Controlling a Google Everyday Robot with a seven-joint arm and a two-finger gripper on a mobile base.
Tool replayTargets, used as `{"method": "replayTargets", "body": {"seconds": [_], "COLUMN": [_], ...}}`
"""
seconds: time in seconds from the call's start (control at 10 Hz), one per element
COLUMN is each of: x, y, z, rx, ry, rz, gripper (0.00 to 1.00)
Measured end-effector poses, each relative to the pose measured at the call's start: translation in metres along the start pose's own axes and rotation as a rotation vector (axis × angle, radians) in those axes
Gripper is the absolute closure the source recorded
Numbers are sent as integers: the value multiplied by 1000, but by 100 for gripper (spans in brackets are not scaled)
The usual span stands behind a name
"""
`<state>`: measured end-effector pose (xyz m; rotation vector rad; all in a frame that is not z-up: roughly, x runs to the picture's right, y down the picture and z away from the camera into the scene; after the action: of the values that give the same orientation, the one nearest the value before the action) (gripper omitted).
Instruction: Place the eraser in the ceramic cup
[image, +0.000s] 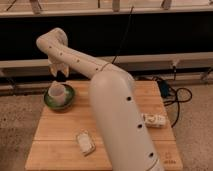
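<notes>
A white ceramic cup (57, 94) stands inside a green bowl (66, 100) at the back left of the wooden table (60, 127). My gripper (61, 76) hangs just above the cup, pointing down, at the end of the white arm (112, 107) that reaches in from the lower right. A dark object (61, 74) sits between the fingertips; I cannot tell whether it is the eraser.
A white packaged item (85, 142) lies at the table's front middle. Another light packet (154, 120) lies at the right edge. Black cables (172, 95) run behind the table's right corner. A dark shelf runs along the back wall.
</notes>
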<state>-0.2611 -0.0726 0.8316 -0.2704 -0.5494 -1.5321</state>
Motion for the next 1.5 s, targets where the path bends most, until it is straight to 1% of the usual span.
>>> {"method": "replayTargets", "body": {"seconds": [0.2, 0.3, 0.4, 0.5, 0.7, 0.8, 0.9, 1.1, 1.3, 1.5], "x": [-25, -31, -42, -49, -62, -64, -65, -66, -64, -64], "y": [-23, -27, -27, -29, -31, -28, -23, -13, -7, -7], "z": [5, 7, 10, 13, 19, 22, 25, 29, 30, 22], "rx": [23, 25, 11, 2, -13, -20, -29, -45, -50, -43], "ry": [-70, -87, -121, -141, -168, -178, -182, -188, -187, -184], "rz": [-57, -75, -102, -122, -144, -143, -138, -123, -110, -102], "gripper": [100, 97, 86, 77, 58, 46, 36, 21, 20, 20]}}
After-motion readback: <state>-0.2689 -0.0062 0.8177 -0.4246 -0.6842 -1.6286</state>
